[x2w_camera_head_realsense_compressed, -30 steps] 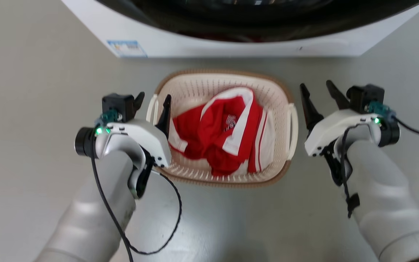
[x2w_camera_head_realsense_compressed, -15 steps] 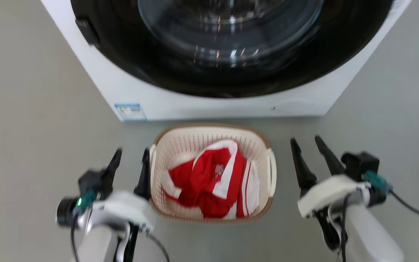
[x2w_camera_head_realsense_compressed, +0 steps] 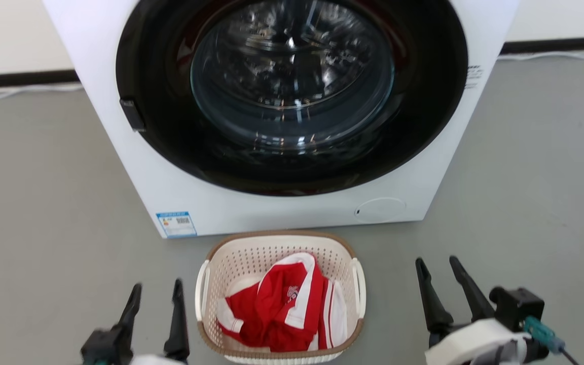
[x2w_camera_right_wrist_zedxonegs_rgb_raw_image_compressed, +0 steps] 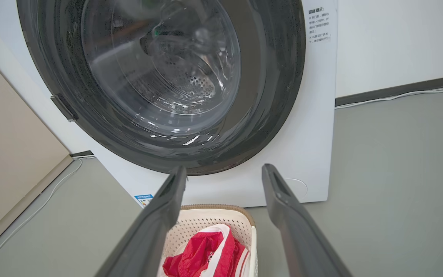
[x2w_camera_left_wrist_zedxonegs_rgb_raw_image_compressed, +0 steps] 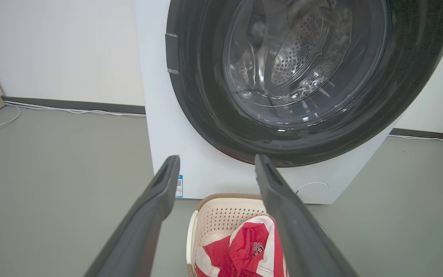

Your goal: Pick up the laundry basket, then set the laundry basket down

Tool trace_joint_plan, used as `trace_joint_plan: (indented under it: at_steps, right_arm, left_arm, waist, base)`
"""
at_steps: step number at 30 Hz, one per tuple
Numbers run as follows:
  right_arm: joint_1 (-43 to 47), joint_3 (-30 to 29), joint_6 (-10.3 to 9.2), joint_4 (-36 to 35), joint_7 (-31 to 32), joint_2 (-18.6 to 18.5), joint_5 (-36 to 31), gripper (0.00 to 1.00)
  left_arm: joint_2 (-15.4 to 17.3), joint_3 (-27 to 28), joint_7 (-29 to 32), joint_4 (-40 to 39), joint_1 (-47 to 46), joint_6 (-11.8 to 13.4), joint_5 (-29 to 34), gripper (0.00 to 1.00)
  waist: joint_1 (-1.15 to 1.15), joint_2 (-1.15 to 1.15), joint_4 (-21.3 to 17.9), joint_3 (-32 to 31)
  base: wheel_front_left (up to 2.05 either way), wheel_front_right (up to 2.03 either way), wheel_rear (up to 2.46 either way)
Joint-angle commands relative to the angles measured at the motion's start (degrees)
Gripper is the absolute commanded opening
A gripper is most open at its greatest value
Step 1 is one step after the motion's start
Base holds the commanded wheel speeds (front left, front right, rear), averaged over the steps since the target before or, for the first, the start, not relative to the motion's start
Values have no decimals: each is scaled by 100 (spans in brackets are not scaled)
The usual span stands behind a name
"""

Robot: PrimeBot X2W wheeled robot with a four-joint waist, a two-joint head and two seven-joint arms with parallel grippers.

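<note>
The laundry basket (x2w_camera_head_realsense_compressed: pixel 251 261) stands on the grey floor just in front of the washing machine. It is cream with perforated walls, a brown rim and white side handles. A red and white garment (x2w_camera_head_realsense_compressed: pixel 282 309) lies in it. My left gripper (x2w_camera_head_realsense_compressed: pixel 156 287) is open, a little to the left of the basket's left handle and apart from it. My right gripper (x2w_camera_head_realsense_compressed: pixel 436 261) is open too, farther off on the basket's right. The left wrist view has its gripper (x2w_camera_left_wrist_zedxonegs_rgb_raw_image_compressed: pixel 217 158) open above the basket (x2w_camera_left_wrist_zedxonegs_rgb_raw_image_compressed: pixel 221 215). The right wrist view has its gripper (x2w_camera_right_wrist_zedxonegs_rgb_raw_image_compressed: pixel 224 168) open above the basket (x2w_camera_right_wrist_zedxonegs_rgb_raw_image_compressed: pixel 206 221).
A white front-loading washing machine (x2w_camera_head_realsense_compressed: pixel 271 213) with a dark round glass door, which is shut, rises right behind the basket. Grey floor spreads on both sides. A white cable (x2w_camera_left_wrist_zedxonegs_rgb_raw_image_compressed: pixel 71 110) runs along the dark skirting at the wall. A beige panel (x2w_camera_right_wrist_zedxonegs_rgb_raw_image_compressed: pixel 10 161) stands at the left.
The head camera has lifted, so the whole picture has shifted down. My left gripper, whose fingers stood either side of the basket's left handle, now stands clear to its left. Both stay open.
</note>
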Motion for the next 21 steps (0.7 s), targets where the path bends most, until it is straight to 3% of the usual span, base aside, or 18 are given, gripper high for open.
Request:
trace_joint_plan:
  at_steps: [1, 10, 21]
  right_arm:
    - [-6, 134, 37, -204, -62, 15, -77, 100]
    - [632, -47, 37, -577, -62, 15, -112, 100]
    - [823, -115, 37, -712, -62, 15, -147, 100]
  left_arm:
    - [5, 215, -35, -224, -47, 56, 99, 100]
    - [-95, 473, -35, -861, 732, 119, 269, 100]
    - [-166, 515, -35, -1141, 941, -83, 388, 100]
  waist:
    - [0, 0, -61, -96]
    - [0, 0, -142, -373]
    - [0, 0, -150, -509]
  base:
    - [0, 0, 0]
    - [0, 0, 0]
    - [0, 0, 0]
